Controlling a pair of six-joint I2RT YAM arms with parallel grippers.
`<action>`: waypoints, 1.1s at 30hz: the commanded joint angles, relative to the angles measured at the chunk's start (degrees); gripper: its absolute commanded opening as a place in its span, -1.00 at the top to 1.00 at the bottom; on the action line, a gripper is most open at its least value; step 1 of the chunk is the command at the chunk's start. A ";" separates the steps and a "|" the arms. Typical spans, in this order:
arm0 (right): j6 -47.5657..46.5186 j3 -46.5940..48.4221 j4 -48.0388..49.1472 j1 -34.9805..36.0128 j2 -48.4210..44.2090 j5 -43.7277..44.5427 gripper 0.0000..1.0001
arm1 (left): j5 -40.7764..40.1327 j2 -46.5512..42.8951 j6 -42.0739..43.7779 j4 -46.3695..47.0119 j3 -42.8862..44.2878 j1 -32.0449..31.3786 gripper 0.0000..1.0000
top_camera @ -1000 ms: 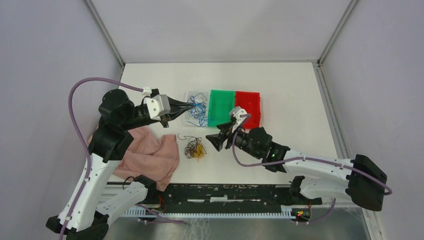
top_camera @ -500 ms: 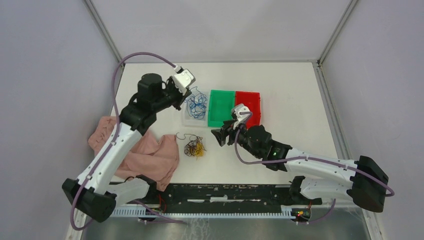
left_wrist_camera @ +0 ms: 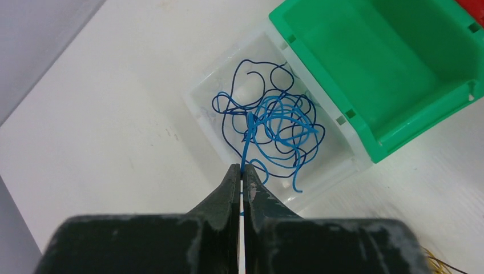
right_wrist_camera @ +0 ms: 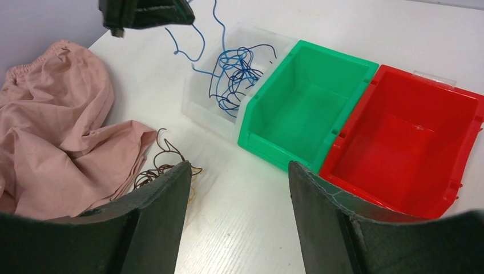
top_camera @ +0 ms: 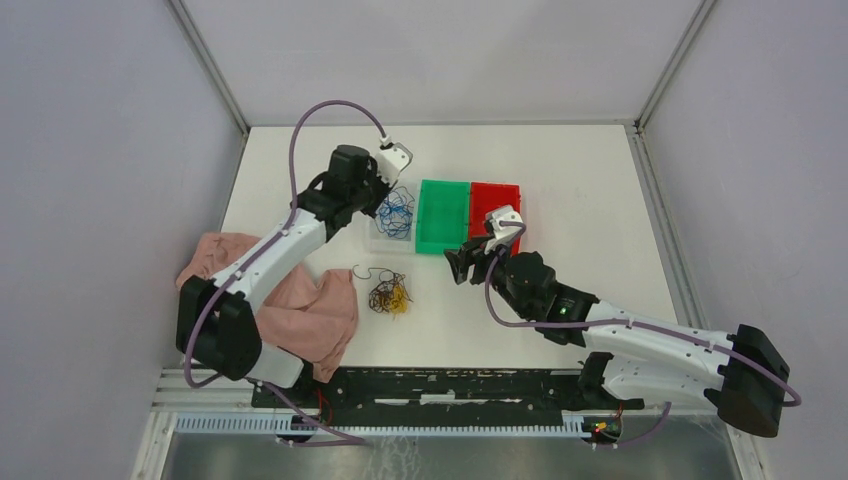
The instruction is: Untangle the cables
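Left wrist view: left fingers, clamped on a blue wire, have swung over the clear bin; right fingers stand open, empty. Dropping it in there looks next.

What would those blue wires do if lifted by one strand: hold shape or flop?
Probably flop: the blue wires lie in loose curls, and the strand pinched by the left gripper curves freely. Likely light, being so thin. Their loops interlock, so neighbours may drag along.
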 commanded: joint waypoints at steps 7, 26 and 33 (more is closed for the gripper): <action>-0.37 0.06 -0.09 -1.02 -1.59 2.39 -0.39 | -2.25 11.08 -1.89 11.33 1.54 0.04 0.94; 0.24 0.14 -0.76 -3.42 -0.83 -0.19 -0.39 | -4.03 18.36 0.58 19.68 -0.21 0.62 0.61; 0.37 0.63 -1.20 -3.72 -0.81 -1.03 -0.41 | 2.11 13.57 1.82 10.87 3.65 2.33 -0.43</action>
